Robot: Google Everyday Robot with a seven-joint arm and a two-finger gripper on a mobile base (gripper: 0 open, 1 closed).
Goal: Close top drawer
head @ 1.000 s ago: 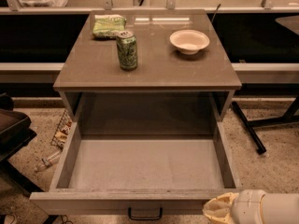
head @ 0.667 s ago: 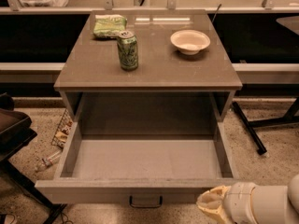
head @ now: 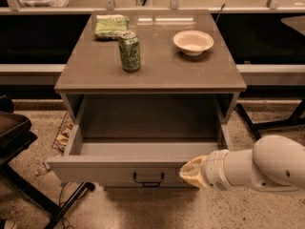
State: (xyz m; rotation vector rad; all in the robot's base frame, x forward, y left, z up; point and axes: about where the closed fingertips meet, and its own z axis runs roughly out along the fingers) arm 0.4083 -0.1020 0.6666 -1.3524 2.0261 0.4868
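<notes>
Taupe top drawer (head: 95, 172) part open; tool (head: 192, 172) at its front, right.

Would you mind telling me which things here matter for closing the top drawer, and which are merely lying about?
Part of the job:
- top drawer, standing open
- its black handle
- gripper, at the drawer's front, right of the handle

Just lying about, all on the cabinet top:
- green can
- white bowl
- green snack bag
</notes>
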